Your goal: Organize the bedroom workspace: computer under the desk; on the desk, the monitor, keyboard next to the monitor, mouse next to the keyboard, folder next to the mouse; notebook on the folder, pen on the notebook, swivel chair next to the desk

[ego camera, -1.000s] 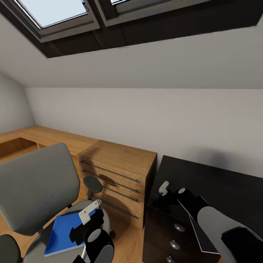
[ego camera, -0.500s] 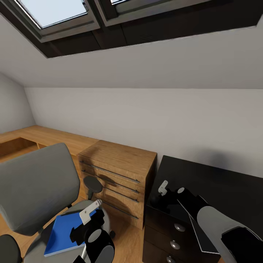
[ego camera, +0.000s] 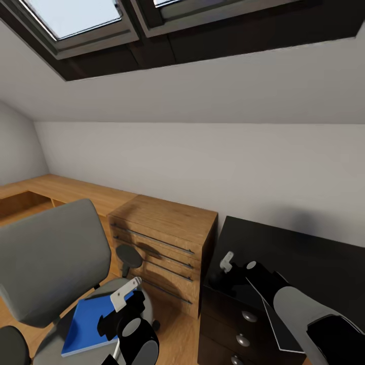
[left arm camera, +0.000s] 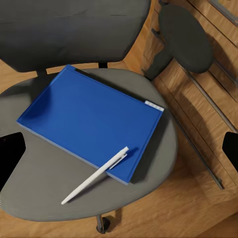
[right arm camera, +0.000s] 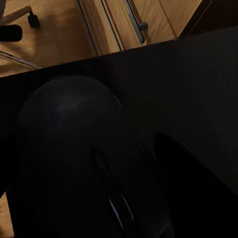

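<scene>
The grey swivel chair (ego camera: 50,263) stands at the left, and the blue folder (ego camera: 86,322) lies flat on its seat. In the left wrist view the white pen (left arm camera: 94,175) lies slanted, half on the folder (left arm camera: 89,119) and half on the seat. My left gripper (ego camera: 124,300) hangs open just above them, its black fingertips (left arm camera: 11,158) wide apart. My right gripper (ego camera: 227,261) is low over the near corner of the black desk (ego camera: 299,253). The black mouse (right arm camera: 74,148) rests on the desk top right under it. Its fingers are lost in the dark.
A light wooden drawer chest (ego camera: 162,243) stands between the chair and the desk. The desk's black drawer unit (ego camera: 228,324) is below my right arm. A wooden ledge (ego camera: 45,190) runs along the left wall. The sloped ceiling holds a skylight (ego camera: 76,20).
</scene>
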